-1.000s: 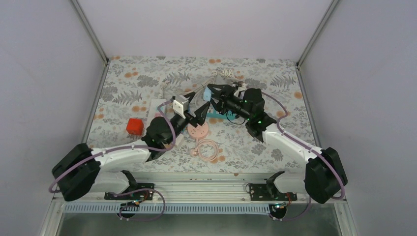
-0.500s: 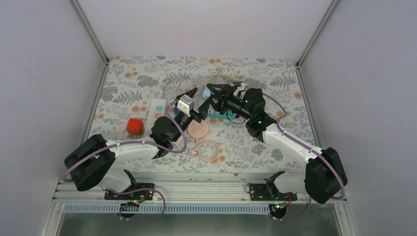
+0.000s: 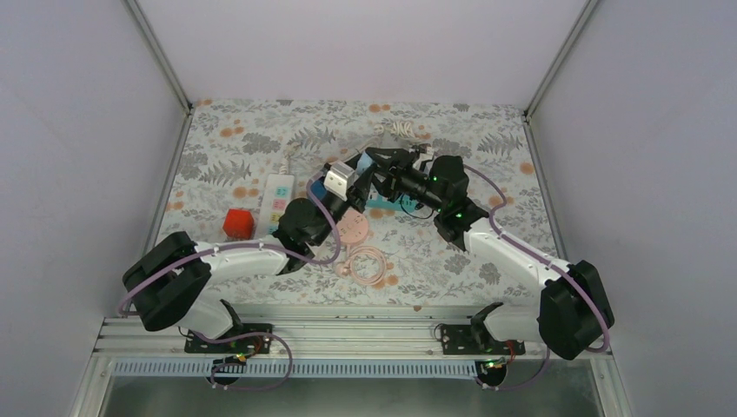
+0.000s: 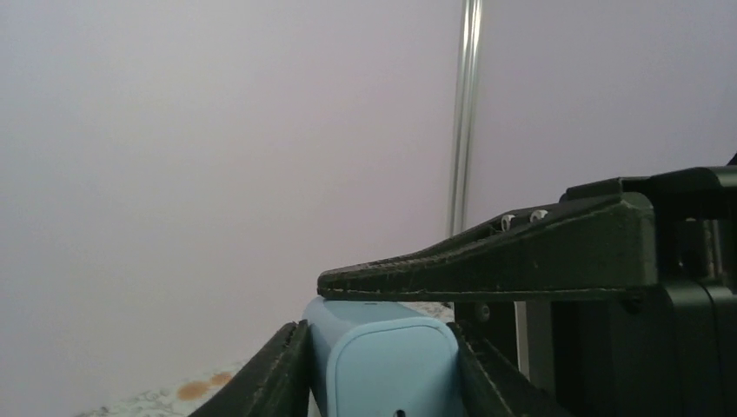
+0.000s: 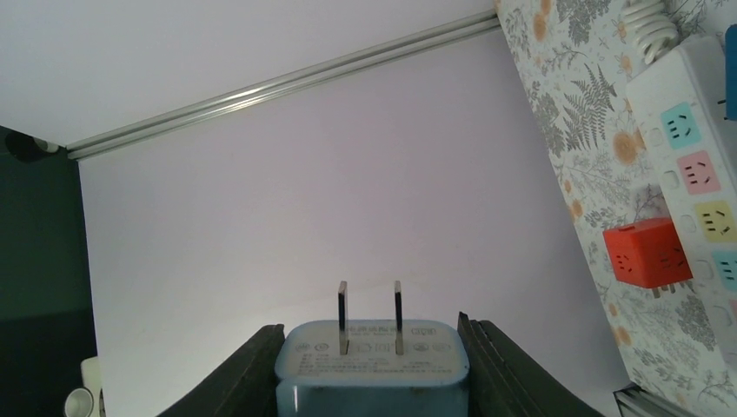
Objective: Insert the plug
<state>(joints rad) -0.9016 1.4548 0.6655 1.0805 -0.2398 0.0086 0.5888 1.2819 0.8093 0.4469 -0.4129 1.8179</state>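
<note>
The plug [image 5: 372, 360] is a light blue block with two metal prongs pointing up in the right wrist view, held in the air above the table. My right gripper [image 5: 372, 334] is shut on its sides. My left gripper [image 4: 378, 347] grips the same plug [image 4: 382, 369] from the other end, both jaws pressed against it, with a right finger [image 4: 487, 261] lying across its top. From above, the two grippers meet at the plug [image 3: 366, 164]. The white power strip [image 3: 276, 195] with coloured sockets lies on the table to the left.
A red cube adapter [image 3: 237, 223] sits left of the strip. A pink disc [image 3: 350, 228] and a coiled pink cable [image 3: 369, 263] lie below the grippers. A white coiled cord [image 3: 400, 129] lies at the back. Grey walls enclose the floral table.
My left arm has swung up and right to the plug, and its jaws have come in from wide open onto it. The right arm has stayed still, holding the plug.
</note>
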